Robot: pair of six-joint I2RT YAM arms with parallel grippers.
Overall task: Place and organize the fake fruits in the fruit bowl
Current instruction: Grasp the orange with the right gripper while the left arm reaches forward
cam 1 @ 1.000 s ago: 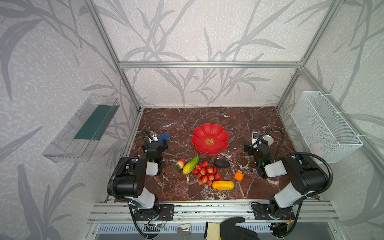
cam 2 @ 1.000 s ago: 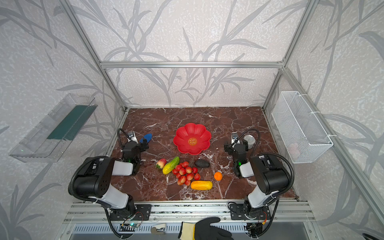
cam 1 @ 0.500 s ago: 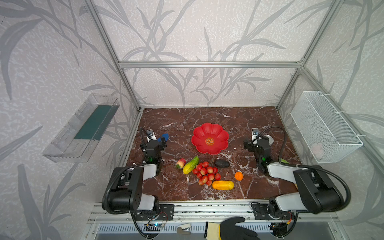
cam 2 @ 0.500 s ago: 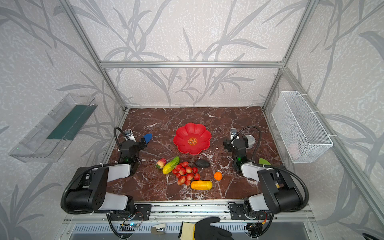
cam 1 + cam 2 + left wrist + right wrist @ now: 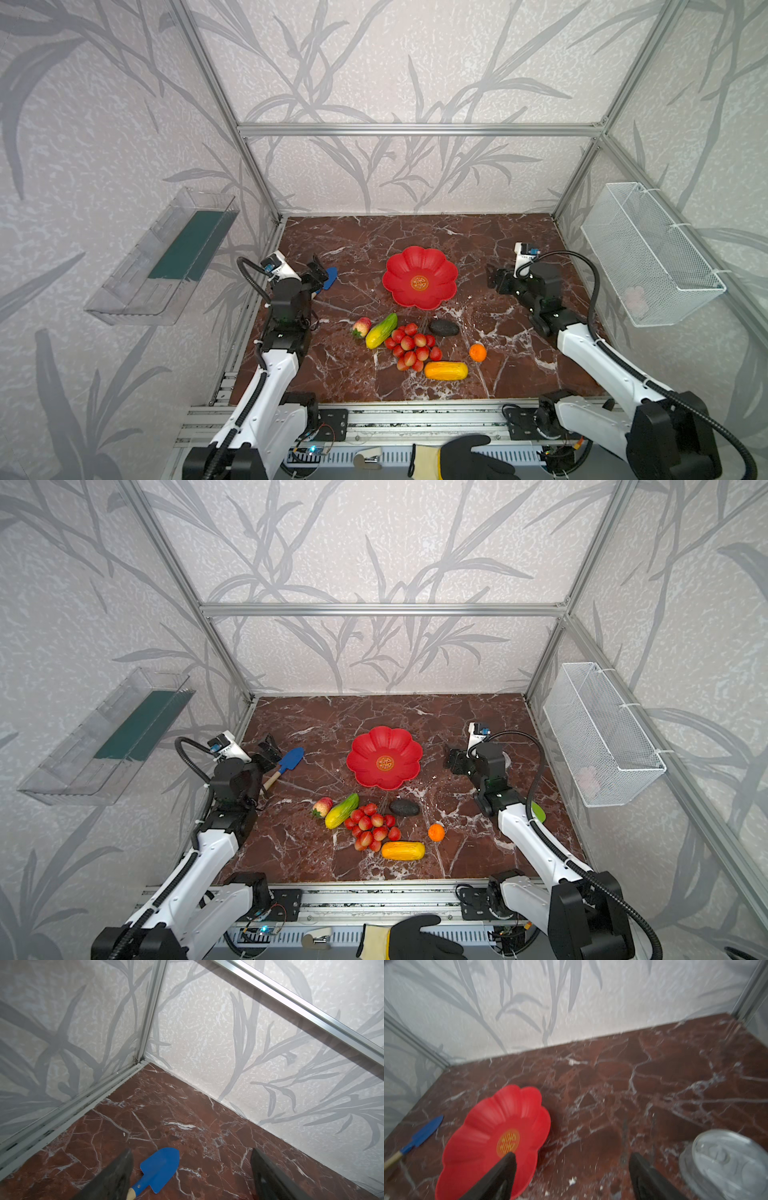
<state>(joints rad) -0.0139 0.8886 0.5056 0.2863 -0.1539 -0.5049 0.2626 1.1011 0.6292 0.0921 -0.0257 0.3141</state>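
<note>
The red flower-shaped fruit bowl (image 5: 419,277) (image 5: 384,757) (image 5: 483,1142) lies empty at mid-table. In front of it the fake fruits lie on the marble: strawberry (image 5: 362,326), green-yellow oblong (image 5: 381,330), red grape bunch (image 5: 411,347), dark avocado (image 5: 444,327), small orange (image 5: 478,352), yellow-orange oblong (image 5: 446,370). My left gripper (image 5: 318,268) (image 5: 191,1151) hovers left of the bowl, open and empty. On the bowl's right my right gripper (image 5: 494,278) (image 5: 572,1154) is open and empty too.
A blue trowel (image 5: 291,758) (image 5: 161,1167) lies under the left gripper. A silver tin can (image 5: 726,1165) stands by the right gripper. A white wire basket (image 5: 648,253) hangs on the right wall, a clear shelf (image 5: 166,257) on the left. A glove rests at the front rail.
Both arms have stretched out from their folded pose. Their grippers have risen and moved a little toward the back wall. No fruit has moved.
</note>
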